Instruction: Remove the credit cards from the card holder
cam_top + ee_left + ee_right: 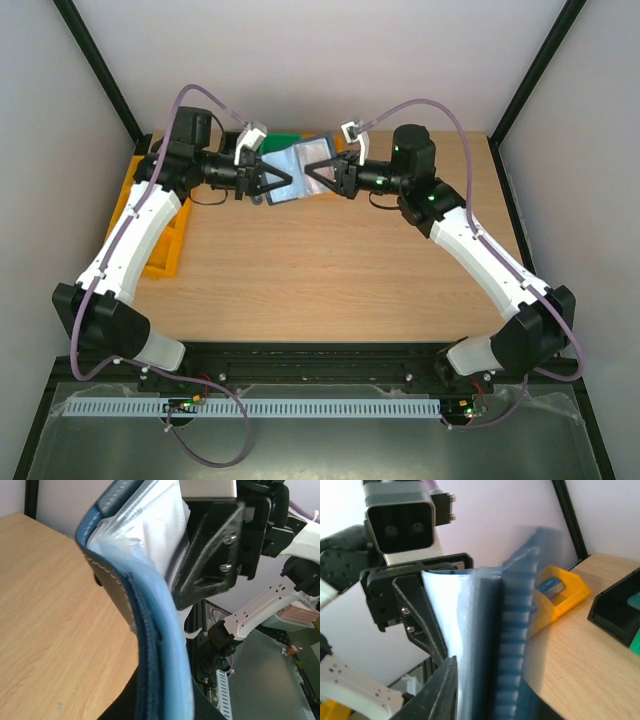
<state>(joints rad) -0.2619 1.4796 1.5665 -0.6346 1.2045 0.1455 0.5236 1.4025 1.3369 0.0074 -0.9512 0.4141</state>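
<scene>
The card holder (297, 165) is open and held up above the back of the table between both grippers, its pale blue-grey pockets facing up. My left gripper (272, 183) is shut on its left half and my right gripper (322, 175) is opening at its right half. In the left wrist view the holder (150, 645) stands edge-on, navy outside and light blue inside, with clear sleeves at the top and the right gripper's finger (210, 565) behind. In the right wrist view the holder (510, 645) fills the middle. I cannot make out any credit card.
A yellow bin (165, 250) sits at the table's left edge and also shows in the right wrist view (555, 592). A green bin (285, 138) lies behind the holder. A black bin (615, 610) stands at the right of the right wrist view.
</scene>
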